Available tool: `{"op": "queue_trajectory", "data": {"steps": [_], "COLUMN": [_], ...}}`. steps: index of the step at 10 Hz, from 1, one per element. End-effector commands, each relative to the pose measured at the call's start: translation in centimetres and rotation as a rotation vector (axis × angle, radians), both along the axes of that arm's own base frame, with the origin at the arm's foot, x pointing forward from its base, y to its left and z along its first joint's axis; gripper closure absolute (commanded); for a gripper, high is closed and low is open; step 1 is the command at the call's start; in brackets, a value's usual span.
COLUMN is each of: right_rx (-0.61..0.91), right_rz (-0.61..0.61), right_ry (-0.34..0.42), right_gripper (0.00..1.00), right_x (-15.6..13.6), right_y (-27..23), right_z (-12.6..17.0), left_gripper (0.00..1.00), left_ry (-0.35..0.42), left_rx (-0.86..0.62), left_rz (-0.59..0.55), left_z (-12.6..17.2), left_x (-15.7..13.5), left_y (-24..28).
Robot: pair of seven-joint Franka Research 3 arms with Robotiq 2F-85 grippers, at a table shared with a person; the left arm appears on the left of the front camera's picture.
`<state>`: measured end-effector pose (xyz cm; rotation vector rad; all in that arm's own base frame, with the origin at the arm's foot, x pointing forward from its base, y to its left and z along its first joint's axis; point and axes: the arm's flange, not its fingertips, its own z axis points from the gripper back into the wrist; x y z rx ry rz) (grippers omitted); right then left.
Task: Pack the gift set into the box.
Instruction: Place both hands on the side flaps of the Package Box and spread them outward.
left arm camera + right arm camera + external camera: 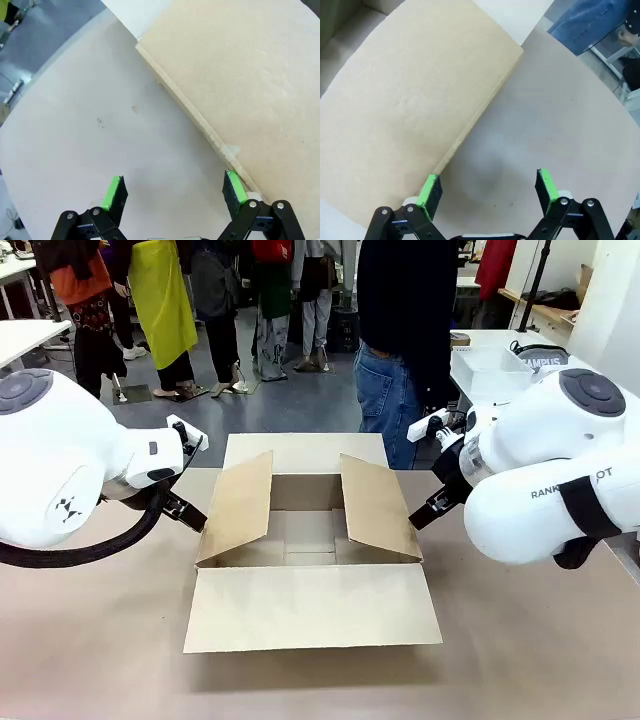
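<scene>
The box (310,612) sits open in the middle of the table (80,665). The gift set (490,375) is far away on the right. The left end effector (174,185) is wide open, just beside the box's left side. The right end effector (487,182) is wide open by its right side.

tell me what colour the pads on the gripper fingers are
Bright green. It shows best in the left wrist view, on the pads of the open left gripper.
</scene>
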<state>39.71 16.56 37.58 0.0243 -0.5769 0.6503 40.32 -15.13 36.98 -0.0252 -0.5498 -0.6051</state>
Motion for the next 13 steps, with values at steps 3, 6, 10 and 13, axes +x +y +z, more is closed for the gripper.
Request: {"op": "queue_trajectory", "data": {"steps": [3, 6, 10, 13], "right_rx": [0.0, 0.0, 0.0, 0.0], "right_rz": [0.0, 0.0, 0.0, 0.0], "right_ry": [0.0, 0.0, 0.0, 0.0], "right_gripper": [0.0, 0.0, 0.0, 0.0], "right_x": [0.0, 0.0, 0.0, 0.0], "right_y": [0.0, 0.0, 0.0, 0.0], "right_z": [0.0, 0.0, 0.0, 0.0], "left_gripper": [0.0, 0.0, 0.0, 0.0], "left_ry": [-0.001, -0.001, -0.001, -0.001], "left_rx": [0.0, 0.0, 0.0, 0.0], "left_rz": [-0.001, -0.001, -0.001, -0.001], "left_z": [0.02, 0.02, 0.02, 0.02], "left_x": [-0.01, -0.01, -0.01, -0.01], "left_y": [-0.02, -0.02, -0.02, -0.02]}}
